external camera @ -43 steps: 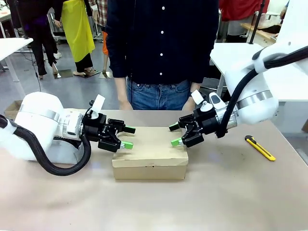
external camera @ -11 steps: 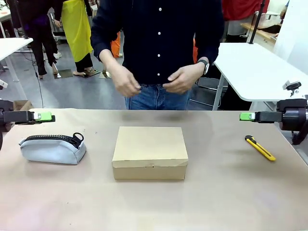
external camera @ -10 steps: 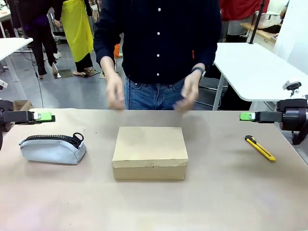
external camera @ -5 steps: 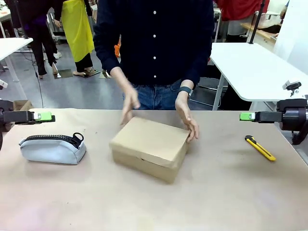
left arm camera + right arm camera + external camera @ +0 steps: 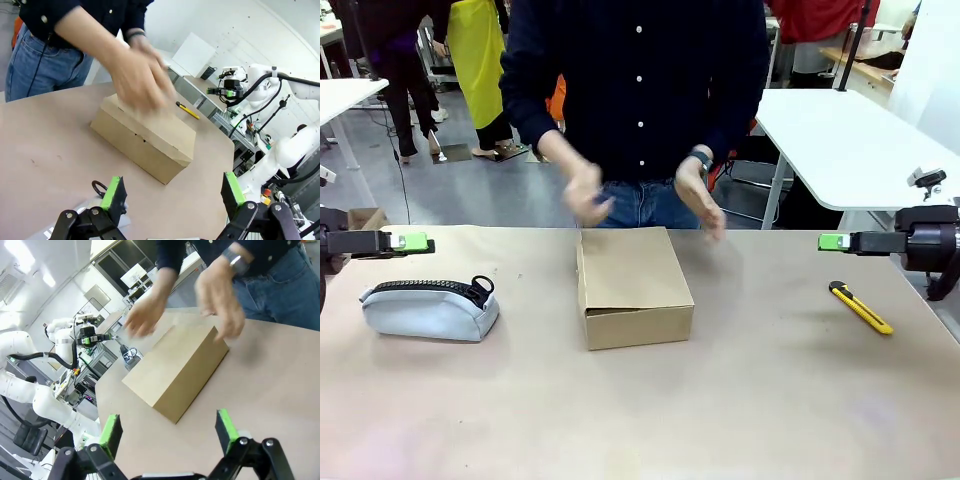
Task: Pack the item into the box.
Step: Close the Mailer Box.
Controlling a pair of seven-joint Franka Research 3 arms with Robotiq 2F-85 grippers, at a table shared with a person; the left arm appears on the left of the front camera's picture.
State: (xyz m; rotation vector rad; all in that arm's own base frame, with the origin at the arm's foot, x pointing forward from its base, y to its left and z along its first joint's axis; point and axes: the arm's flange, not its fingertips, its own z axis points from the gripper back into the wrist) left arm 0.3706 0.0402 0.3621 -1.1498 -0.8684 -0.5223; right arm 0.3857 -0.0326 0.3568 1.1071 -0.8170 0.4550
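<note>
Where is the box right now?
In the front view the closed box sits mid-table, short end toward the robot, between the pouch on the left and the knife on the right, just below the person's hands.

Person's hands (image 5: 588, 193), beyond the box (image 5: 634, 286) from both grippers: motion-blurred, fingers not separable; whether they touch the box cannot be told. Box: lid down, contents hidden. Left gripper (image 5: 408, 242) and right gripper (image 5: 836, 241): in the front view, bodies cut by the picture's side edges, fingers overlapping edge-on; pouch (image 5: 87, 209) just under the left gripper's fingers in the left wrist view, cut off by the bottom edge, only its zip ring clear.
</note>
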